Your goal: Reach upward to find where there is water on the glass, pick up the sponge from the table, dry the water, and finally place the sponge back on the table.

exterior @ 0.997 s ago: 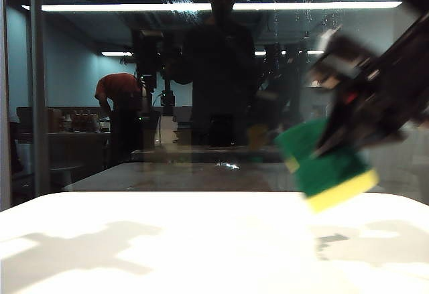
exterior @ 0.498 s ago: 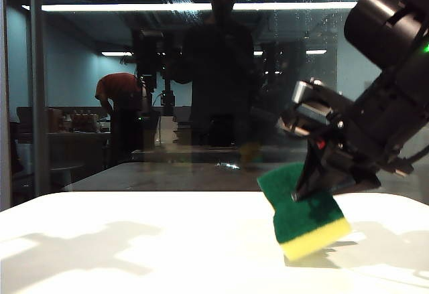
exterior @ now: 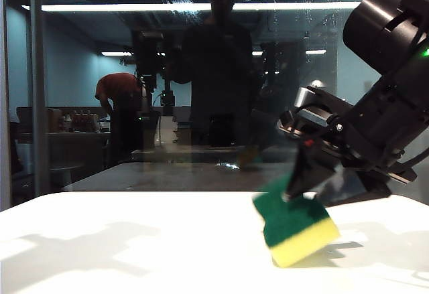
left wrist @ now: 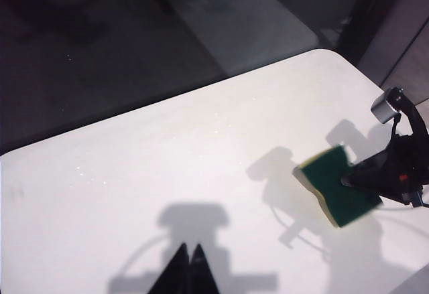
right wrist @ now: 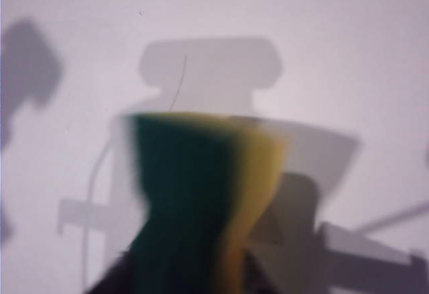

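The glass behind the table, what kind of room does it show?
Likely a lab or workshop: the glass mirrors ceiling strip lights, the white table is otherwise bare, and the right gripper is at a sponge.

Yellow foam sponge with dark green scouring top [exterior: 295, 230]: matt, coarse-looking face. Broad white surface [exterior: 134, 254]: smooth, faint sheen. Large dark glass pane [exterior: 201, 73]: glossy, mirror-like (pale water streaks [exterior: 328, 3] glinting). Right gripper [exterior: 301, 183]: black, semi-gloss.

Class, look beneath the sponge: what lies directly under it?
Under the sponge lies the white table with the sponge's shadow. The right gripper is at its top edge. Whether its yellow edge touches the table is hidden.
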{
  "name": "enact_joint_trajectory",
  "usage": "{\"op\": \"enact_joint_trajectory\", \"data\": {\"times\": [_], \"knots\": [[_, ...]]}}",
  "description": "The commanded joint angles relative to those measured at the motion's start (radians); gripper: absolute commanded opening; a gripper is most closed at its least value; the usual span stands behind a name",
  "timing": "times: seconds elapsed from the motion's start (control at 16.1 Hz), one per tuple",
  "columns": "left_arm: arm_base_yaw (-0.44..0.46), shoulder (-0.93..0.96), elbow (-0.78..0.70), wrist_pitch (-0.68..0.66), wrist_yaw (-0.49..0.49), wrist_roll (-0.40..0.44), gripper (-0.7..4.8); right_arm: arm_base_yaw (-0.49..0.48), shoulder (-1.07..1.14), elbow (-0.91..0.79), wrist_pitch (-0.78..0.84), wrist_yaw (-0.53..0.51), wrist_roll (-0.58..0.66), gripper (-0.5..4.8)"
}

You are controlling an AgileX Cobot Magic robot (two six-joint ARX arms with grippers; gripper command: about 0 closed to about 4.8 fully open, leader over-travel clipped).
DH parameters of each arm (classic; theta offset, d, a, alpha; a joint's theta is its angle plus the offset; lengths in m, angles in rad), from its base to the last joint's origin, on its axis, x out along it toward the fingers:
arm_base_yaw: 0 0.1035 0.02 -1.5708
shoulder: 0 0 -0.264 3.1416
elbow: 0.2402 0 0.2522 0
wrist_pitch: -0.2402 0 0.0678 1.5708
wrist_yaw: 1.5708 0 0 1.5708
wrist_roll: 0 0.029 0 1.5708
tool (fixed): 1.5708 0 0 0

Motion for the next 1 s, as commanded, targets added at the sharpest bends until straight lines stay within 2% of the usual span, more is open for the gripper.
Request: {"op": "enact_joint_trajectory", "data": {"times": [0.06, 0.31, 0.5, 0.69, 0.75, 1.0], "knots": [[0.000, -0.002, 0.002, -0.001, 0.004, 0.004, -0.06, 0.001, -0.006, 0.010, 0.009, 0.002, 0.023, 2.48], [0.000, -0.002, 0.002, -0.001, 0.003, 0.004, -0.06, 0.001, -0.025, 0.018, 0.009, 0.031, 0.023, 2.39], [0.001, -0.002, 0.002, 0.000, -0.025, 0.021, -0.06, -0.003, -0.077, 0.020, 0.006, 0.083, 0.019, 1.14], [0.001, -0.002, 0.002, 0.002, -0.087, 0.062, -0.06, -0.005, -0.151, 0.020, 0.005, 0.139, -0.008, 0.47], [0.002, -0.002, 0.002, 0.006, -0.092, 0.069, -0.06, -0.006, -0.200, 0.020, 0.004, 0.174, -0.055, -0.08], [0.002, -0.002, 0.002, 0.037, -0.102, 0.091, -0.06, -0.027, -0.347, 0.020, -0.020, 0.252, -0.125, -0.09]]}}
